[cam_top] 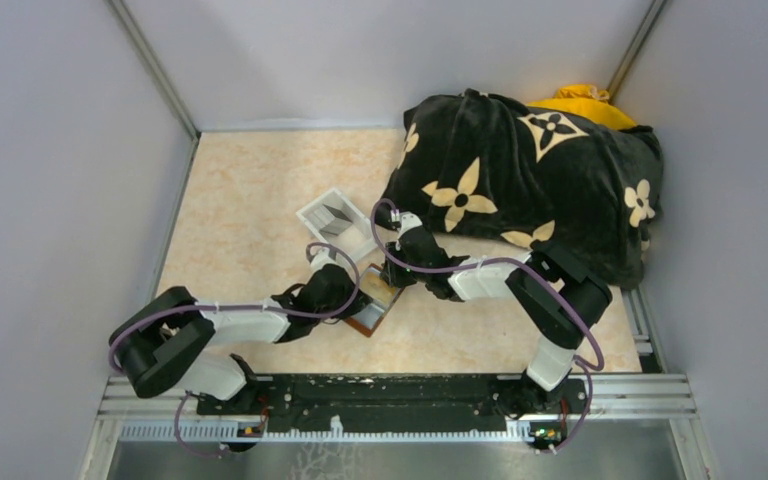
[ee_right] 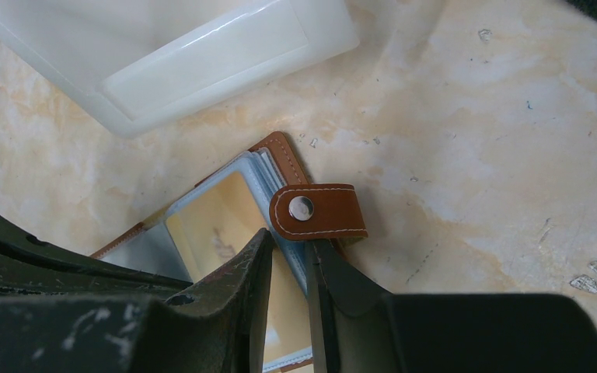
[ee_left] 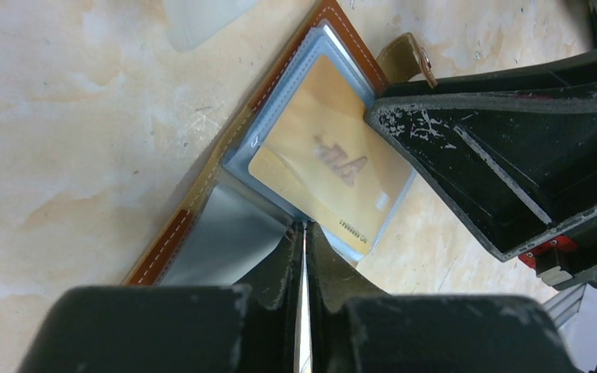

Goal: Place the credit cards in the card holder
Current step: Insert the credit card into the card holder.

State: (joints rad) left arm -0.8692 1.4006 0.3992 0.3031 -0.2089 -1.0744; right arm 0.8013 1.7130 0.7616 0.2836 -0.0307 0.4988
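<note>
The brown leather card holder (cam_top: pixel 372 318) lies open on the table between both arms, its snap strap (ee_right: pixel 319 211) folded out to the side. A tan credit card (ee_left: pixel 319 163) sits in its top clear sleeve, one corner poking past the sleeve's edge. My left gripper (ee_left: pixel 305 227) is shut, and its tips touch that card's near edge. My right gripper (ee_right: pixel 291 237) is part open at the holder's sleeve stack beside the strap. One of its fingers (ee_left: pixel 466 148) lies on the sleeve. From above, both grippers (cam_top: pixel 352 290) (cam_top: pixel 397 272) meet over the holder.
A clear plastic tray (cam_top: pixel 338 220) stands just beyond the holder. A black blanket with tan flower prints (cam_top: pixel 530 180) covers a heap at the back right, with something yellow (cam_top: pixel 580 100) behind it. Walls close in the table on both sides.
</note>
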